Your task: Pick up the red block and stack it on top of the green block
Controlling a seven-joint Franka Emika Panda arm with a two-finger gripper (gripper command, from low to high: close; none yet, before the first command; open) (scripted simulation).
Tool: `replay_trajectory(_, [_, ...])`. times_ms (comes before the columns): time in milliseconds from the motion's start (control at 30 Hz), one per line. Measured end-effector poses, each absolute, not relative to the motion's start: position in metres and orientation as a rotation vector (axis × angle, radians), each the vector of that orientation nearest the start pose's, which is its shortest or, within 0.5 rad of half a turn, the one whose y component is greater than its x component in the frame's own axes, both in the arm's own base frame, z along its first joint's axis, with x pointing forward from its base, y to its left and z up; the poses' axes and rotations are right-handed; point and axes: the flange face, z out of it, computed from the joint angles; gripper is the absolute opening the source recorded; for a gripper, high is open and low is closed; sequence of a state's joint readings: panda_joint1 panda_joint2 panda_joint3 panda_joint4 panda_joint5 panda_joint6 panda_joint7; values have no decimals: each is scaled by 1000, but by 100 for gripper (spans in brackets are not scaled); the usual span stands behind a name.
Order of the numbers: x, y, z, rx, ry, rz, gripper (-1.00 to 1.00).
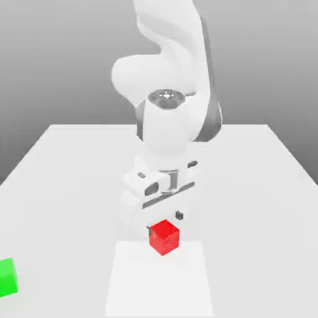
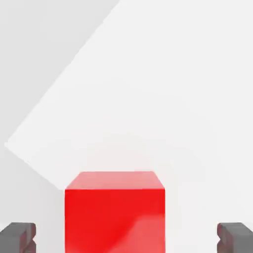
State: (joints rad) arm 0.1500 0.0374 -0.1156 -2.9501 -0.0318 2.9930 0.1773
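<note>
I found no text, label, brand, number or sign to read anywhere. The red block (image 1: 164, 236) had plain faces, the green block (image 1: 7, 277) was equally unmarked, and the white table (image 1: 74, 186) and my own white arm (image 1: 168, 124) carried no lettering.

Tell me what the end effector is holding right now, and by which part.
Nothing is held. The end effector is open, its fingertips standing apart from the red block on either side, gaps visible. The block sits between them, ungripped.
</note>
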Motion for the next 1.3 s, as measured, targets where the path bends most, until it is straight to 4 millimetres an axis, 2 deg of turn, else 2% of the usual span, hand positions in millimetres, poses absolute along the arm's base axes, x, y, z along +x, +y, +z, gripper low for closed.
replay_trajectory(167, [319, 12, 149, -3140, 173, -5, 0])
replay_trajectory(200, [317, 12, 144, -3139, 172, -2, -100])
replay_trajectory(433, [317, 12, 143, -3138, 172, 0, -100])
replay_trajectory(700, [323, 12, 177, -3145, 179, -8, -100])
replay_trajectory(967, [317, 12, 207, -3139, 173, 0, -100])
replay_trajectory(1033, [331, 2, 213, -3116, 183, -3, -100])
replay_trajectory(1133, [360, -24, 222, -3080, 207, -13, -100])
replay_trajectory(1300, [399, -98, 232, -3041, 296, -34, -100])
